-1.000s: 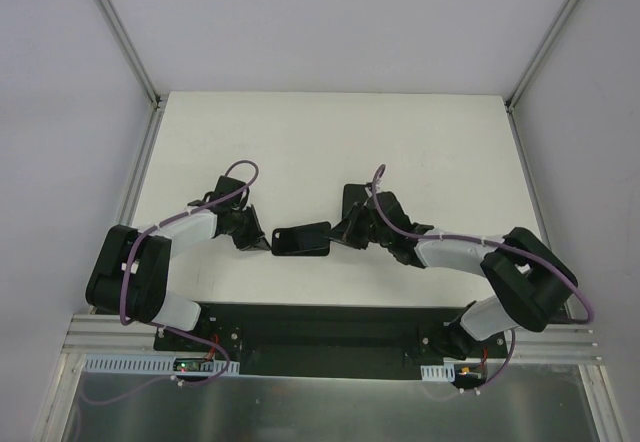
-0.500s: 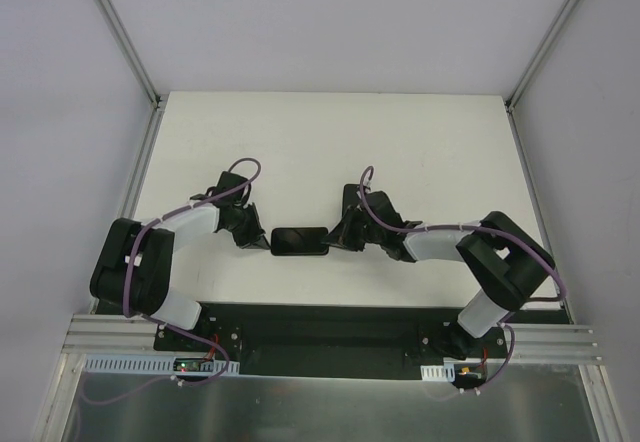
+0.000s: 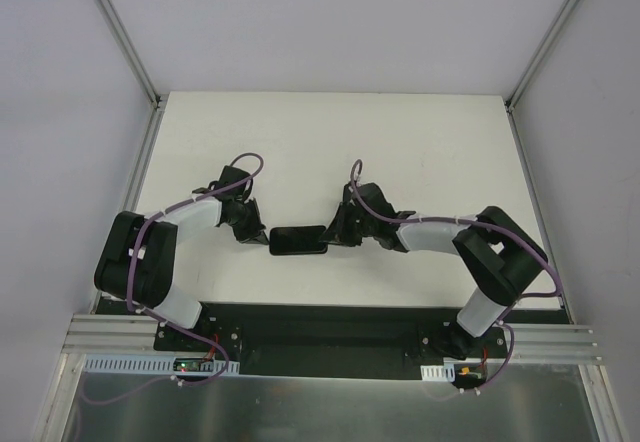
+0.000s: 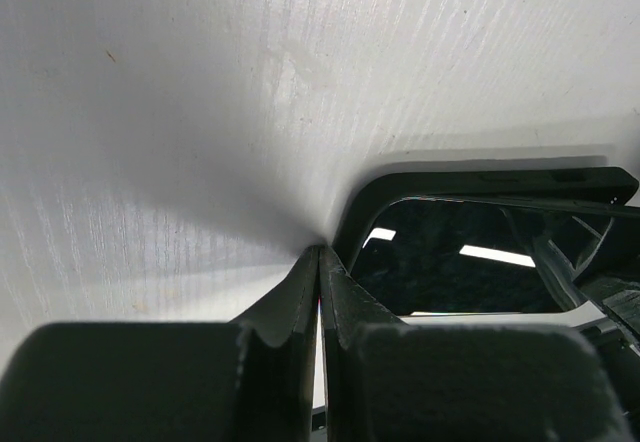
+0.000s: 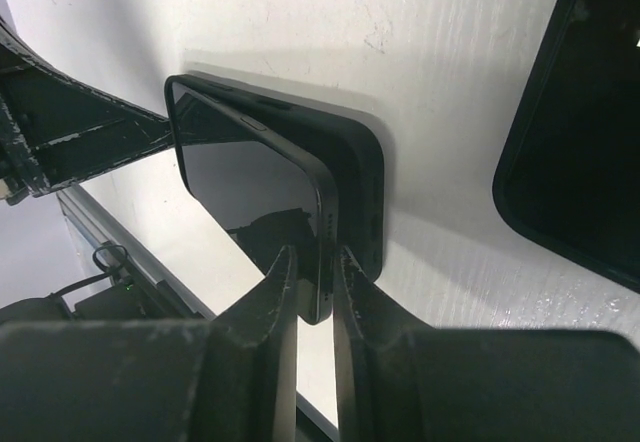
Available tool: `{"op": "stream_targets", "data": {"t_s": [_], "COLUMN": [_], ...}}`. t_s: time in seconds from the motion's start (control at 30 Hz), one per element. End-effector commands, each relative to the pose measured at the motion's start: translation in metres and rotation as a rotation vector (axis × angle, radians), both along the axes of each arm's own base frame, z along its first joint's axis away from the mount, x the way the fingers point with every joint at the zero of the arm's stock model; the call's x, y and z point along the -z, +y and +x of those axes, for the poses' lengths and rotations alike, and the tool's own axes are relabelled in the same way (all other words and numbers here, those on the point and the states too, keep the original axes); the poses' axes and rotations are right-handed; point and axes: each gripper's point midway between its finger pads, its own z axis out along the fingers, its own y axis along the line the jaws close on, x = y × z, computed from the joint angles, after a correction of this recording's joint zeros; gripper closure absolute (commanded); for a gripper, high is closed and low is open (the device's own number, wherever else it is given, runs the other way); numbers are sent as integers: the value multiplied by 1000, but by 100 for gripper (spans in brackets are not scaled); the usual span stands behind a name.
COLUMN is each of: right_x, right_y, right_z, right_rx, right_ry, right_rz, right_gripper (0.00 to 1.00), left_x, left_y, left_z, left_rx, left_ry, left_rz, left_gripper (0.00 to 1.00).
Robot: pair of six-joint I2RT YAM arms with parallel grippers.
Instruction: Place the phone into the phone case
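Note:
The phone point(image 5: 250, 182), glossy black screen facing out, lies in the black phone case point(image 5: 365, 197) at its far end, while its near end stands out of the shell. My right gripper point(image 5: 318, 262) is shut on that near edge, one finger between phone and case. In the top view the pair point(image 3: 298, 240) lies between both grippers on the white table. My left gripper point(image 4: 319, 254) is shut, its tips against the case's rim point(image 4: 470, 184) at a corner, beside the screen point(image 4: 450, 272). It shows in the top view point(image 3: 262, 235), as does the right gripper point(image 3: 333, 236).
Another flat black rounded-rectangle thing point(image 5: 580, 122) lies on the table just right of the right gripper. The white table point(image 3: 330, 142) extends far behind, with grey walls on both sides. A black base plate point(image 3: 320, 327) runs along the near edge.
The phone and case have turned level and barely shifted. The right gripper moved down, and the right arm folded in toward the middle.

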Motion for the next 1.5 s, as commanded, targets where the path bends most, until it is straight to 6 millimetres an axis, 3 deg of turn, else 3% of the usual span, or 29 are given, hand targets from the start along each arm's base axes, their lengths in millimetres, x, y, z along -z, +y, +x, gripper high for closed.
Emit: {"op": "stream_targets", "data": {"t_s": [0.0,0.33,0.5,0.6,0.7,0.8,0.83,0.93,1.0,1.07,1.17,1.2,1.27,1.33,1.47], "right_x": [9,15,8,-5,-12,-21,-27,-34,-37,-43,-54,-55,-59,-54,-55], "right_y": [6,10,6,2,-7,-6,-6,-12,-17,-21,-21,-22,-22,-23,-16], "right_z": [-3,4,2,2,-3,-9,-10,-9,-7,-2,10,13,24,33,57], "right_rx": [-82,-104,-104,-111,-120,-124,-122,-95,-90,-82,-101,-101,-107,-121,-137], "right_ry": [-34,-39,-31,-36,-11,1,-2,-14,-30,-51,-94,-102,-121,-117,-134], "right_rz": [-83,-125,-142,-169,-218,-191,-178,-196,-221,-253,-274,-280,-287,-302,-311], "right_gripper": [85,85,80,70,59,50,41,27,25,23,24,26,31,44,58], "left_x": [11,15,9,-1,-14,-28,-39,-58,-68,-79,-80,-78,-69,-62,-38], "left_y": [2,-1,0,5,8,14,15,16,14,4,4,4,7,6,2], "left_z": [2,1,4,8,13,18,22,27,28,22,10,7,-6,-13,-32], "left_rx": [34,45,42,28,24,0,-19,-21,-8,28,15,2,-7,-8,-2], "left_ry": [-7,8,-18,-40,-80,-138,-180,-252,-277,-291,-290,-282,-260,-243,-180], "left_rz": [47,47,54,77,96,114,113,108,86,20,-7,-15,-16,-26,-53], "left_gripper": [100,100,100,84,59,52,52,47,43,45,63,76,86,100,100]}}
